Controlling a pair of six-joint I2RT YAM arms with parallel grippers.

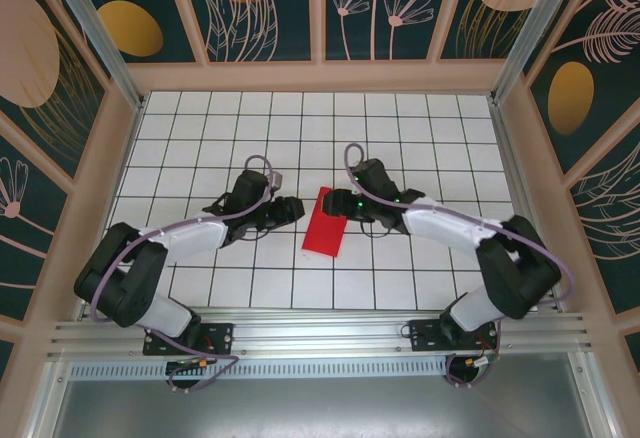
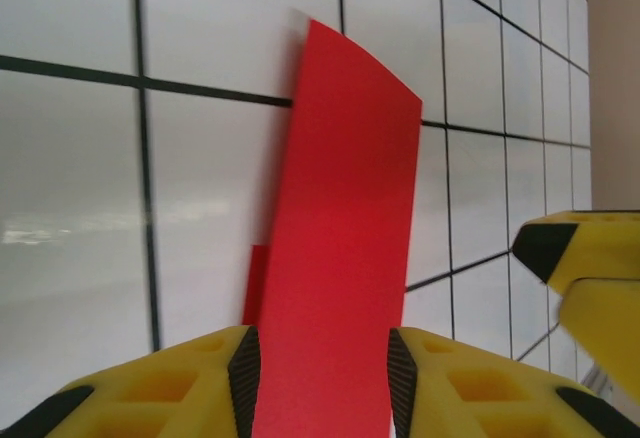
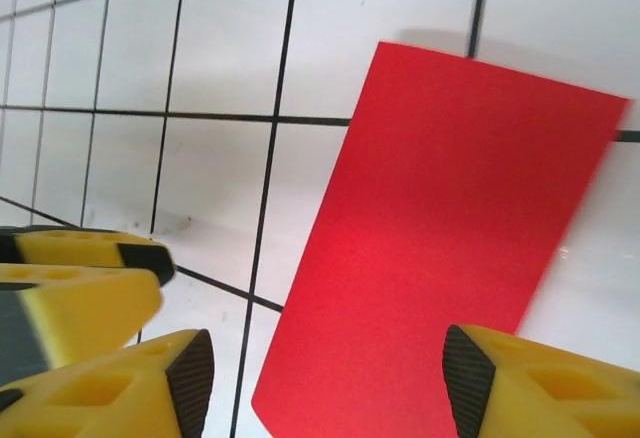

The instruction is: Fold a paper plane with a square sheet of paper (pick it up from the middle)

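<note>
The red sheet of paper (image 1: 325,221) lies on the white grid table (image 1: 420,128), near the middle of it and between the two arms. From above it looks like a narrow rectangle, not a square, with its long side slightly tilted against the grid lines.

The left gripper (image 1: 293,208) comes to the paper from the left side and its tips are just beside the paper's left edge. In the left wrist view the paper (image 2: 340,238) runs as a long red strip straight out from between the two yellow fingers of the left gripper (image 2: 320,363). The black pads (image 2: 245,368) stand apart, one on each side of the strip and very close to its edges. I cannot tell if they press on the paper or only frame it. A small piece of red shows lower at the left of the strip, so the paper seems to have more than one layer.

The right gripper (image 1: 347,208) is at the paper's upper right corner. In the right wrist view its fingers (image 3: 192,378) are spread wide and hold nothing. The paper (image 3: 450,238) lies flat on the tiles, and its near part reaches into the gap between them, closer to the right pad (image 3: 460,373).
</note>
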